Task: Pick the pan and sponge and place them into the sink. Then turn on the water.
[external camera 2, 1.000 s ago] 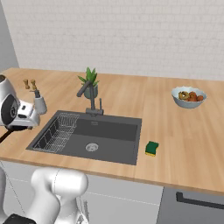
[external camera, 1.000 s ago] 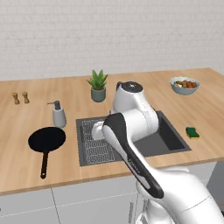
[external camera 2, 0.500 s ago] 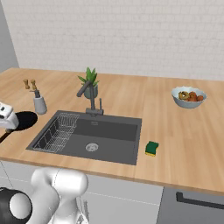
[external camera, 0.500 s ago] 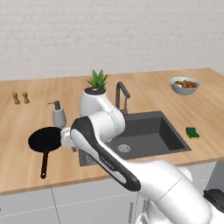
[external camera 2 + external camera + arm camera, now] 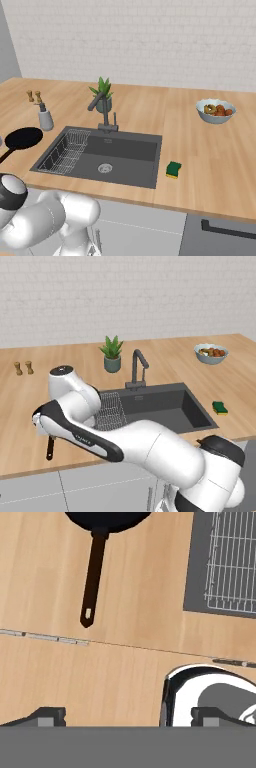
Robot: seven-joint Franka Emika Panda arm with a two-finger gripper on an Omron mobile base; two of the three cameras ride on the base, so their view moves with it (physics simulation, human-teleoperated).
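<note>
The black pan point(image 5: 24, 137) lies on the counter left of the sink point(image 5: 130, 150), with its long handle point(image 5: 92, 577) pointing toward the counter's front edge. In the hand view my gripper point(image 5: 127, 717) hangs open above the bare wood in front of the handle's tip, and nothing sits between its fingertips point(image 5: 47, 716). My arm covers the pan in the left base view, where just the handle end point(image 5: 50, 448) pokes out. The green and yellow sponge point(image 5: 173, 169) point(image 5: 219, 407) rests right of the sink point(image 5: 160, 401). No water stream is in view at the faucet point(image 5: 139, 368).
A wire rack point(image 5: 111, 408) point(image 5: 230, 562) fills the sink's left part. A soap dispenser point(image 5: 45, 117) stands behind the pan, with two shakers point(image 5: 23, 367) further back. A potted plant point(image 5: 112, 353) sits behind the faucet point(image 5: 102, 107), and a fruit bowl point(image 5: 211, 352) at the far right.
My arm has swung left from over the sink to in front of the pan, and hides it in the left base view. The pan and sponge have not moved.
</note>
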